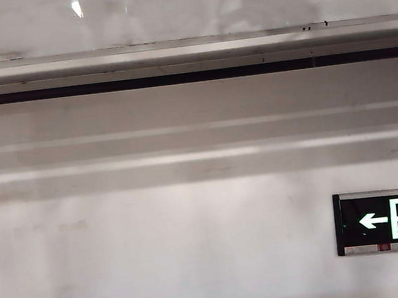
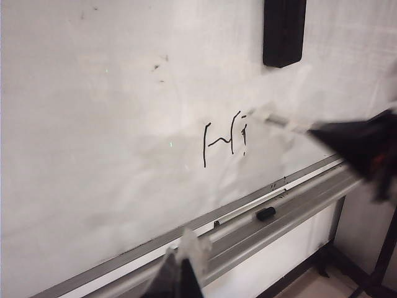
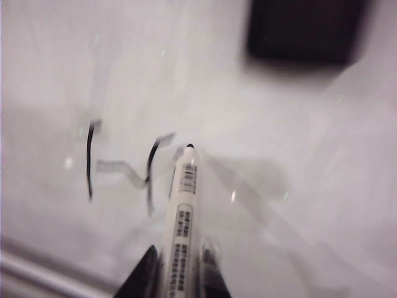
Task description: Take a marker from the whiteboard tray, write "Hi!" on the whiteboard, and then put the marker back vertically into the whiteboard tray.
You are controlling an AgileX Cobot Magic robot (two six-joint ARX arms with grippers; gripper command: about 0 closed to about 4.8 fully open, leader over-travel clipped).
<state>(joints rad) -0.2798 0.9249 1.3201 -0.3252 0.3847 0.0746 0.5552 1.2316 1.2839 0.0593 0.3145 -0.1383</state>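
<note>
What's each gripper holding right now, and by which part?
Right gripper grips the slim white-barrelled marker by its rear barrel, uncapped tip at the glossy white whiteboard. Left gripper, near the grey metal tray, holds nothing visible.

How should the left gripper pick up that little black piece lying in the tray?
Probably grip the black piece across its short width, from above and in front: it lies lengthwise along the whiteboard tray, with the whiteboard close behind. The left gripper hangs in front of the tray; the right gripper, at the board, is shut on the marker.
</note>
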